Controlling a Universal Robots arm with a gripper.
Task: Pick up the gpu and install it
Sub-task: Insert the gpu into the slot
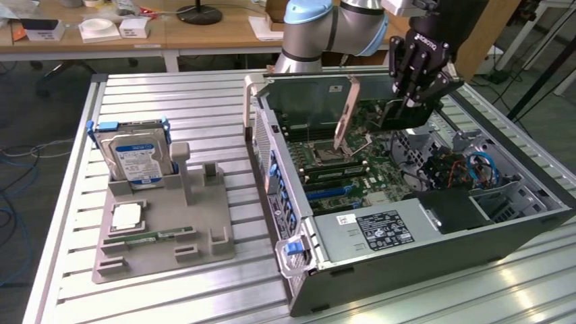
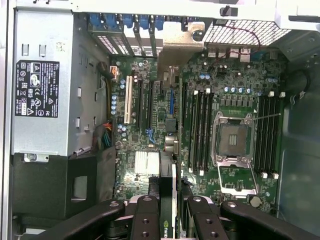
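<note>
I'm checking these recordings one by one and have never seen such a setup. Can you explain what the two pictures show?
The machine is a robot arm with a black gripper at its end. The exterior view comes from a camera off the arm; the wrist view looks down from the wrist, past the fingers. On the slatted metal table stand an open computer case and, toward the exterior view's left, a grey holder carrying a hard drive, a square chip and a memory stick. The gripper is shut on the gpu, held on edge over the motherboard inside the case.
</note>
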